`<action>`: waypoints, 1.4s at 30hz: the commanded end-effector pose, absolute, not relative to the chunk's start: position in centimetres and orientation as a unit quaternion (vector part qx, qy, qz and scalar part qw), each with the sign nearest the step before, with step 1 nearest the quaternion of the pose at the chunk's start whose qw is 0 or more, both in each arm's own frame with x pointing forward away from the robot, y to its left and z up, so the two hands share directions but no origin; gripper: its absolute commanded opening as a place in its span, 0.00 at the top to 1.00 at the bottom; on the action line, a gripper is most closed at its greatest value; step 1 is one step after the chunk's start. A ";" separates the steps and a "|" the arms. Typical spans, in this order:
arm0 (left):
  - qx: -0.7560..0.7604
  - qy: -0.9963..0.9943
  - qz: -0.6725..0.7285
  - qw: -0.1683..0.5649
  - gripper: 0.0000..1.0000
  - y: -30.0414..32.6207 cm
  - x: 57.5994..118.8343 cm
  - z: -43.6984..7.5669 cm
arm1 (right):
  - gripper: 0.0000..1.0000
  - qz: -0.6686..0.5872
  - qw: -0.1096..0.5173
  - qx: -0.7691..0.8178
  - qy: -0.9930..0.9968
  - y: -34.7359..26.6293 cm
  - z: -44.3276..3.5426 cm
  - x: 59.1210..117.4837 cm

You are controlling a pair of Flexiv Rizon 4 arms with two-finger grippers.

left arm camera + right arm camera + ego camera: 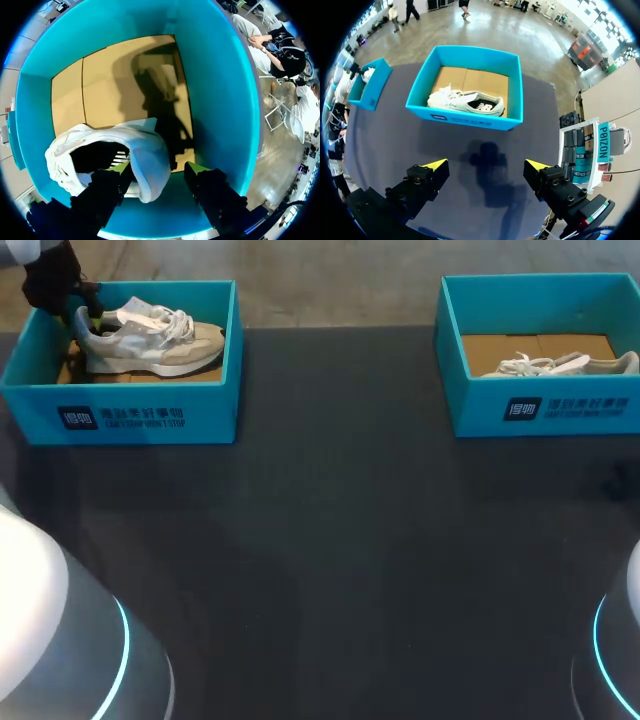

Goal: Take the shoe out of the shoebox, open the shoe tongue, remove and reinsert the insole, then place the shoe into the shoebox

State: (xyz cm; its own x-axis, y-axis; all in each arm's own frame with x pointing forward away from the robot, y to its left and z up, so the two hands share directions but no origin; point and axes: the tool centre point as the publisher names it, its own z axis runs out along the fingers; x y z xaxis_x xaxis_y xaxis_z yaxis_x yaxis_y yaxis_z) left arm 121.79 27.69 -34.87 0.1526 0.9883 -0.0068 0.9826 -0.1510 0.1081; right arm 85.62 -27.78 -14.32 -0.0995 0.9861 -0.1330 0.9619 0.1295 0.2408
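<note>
A pale sneaker [150, 340] is seen resting inside the left shoebox [130, 410], a teal carton set at the far left of the dark desk [340, 540], with its toe turned toward the middle of the desk and its heel at the box's outer end. The left tool [70, 295] is lowered into that end of the box, at the heel. In the left wrist view its fingers are spread: one yellow tip is tucked inside the shoe's opening, against the white heel collar [145, 150], while the other is held outside, apart from the shoe and close to the teal wall [215, 75]. The heel is therefore caught between the fingers but touched from one side only. The box's brown cardboard floor [100, 90] is shown bare ahead of the heel.

At the far right of the desk a right shoebox [560, 405] of the same teal is placed, with a second sneaker [560, 365] laid low inside it. The right tool [487, 167] is held above the bare desk, well short of that box, its fingers spread wide with nothing between them.
</note>
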 end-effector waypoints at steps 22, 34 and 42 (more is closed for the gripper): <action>0.753 0.658 0.002 0.002 0.58 28.4 122.3 -37.9 | 0.00 0.046 0.131 0.658 0.740 -27.8 -14.3 85.6; 0.765 0.644 0.001 -0.014 0.91 28.6 122.0 -37.7 | 0.00 0.046 0.131 0.658 0.740 -27.8 -14.3 85.6; 0.771 0.636 0.003 -0.017 1.00 28.8 121.7 -36.6 | 0.00 0.046 0.131 0.658 0.740 -27.8 -14.3 85.6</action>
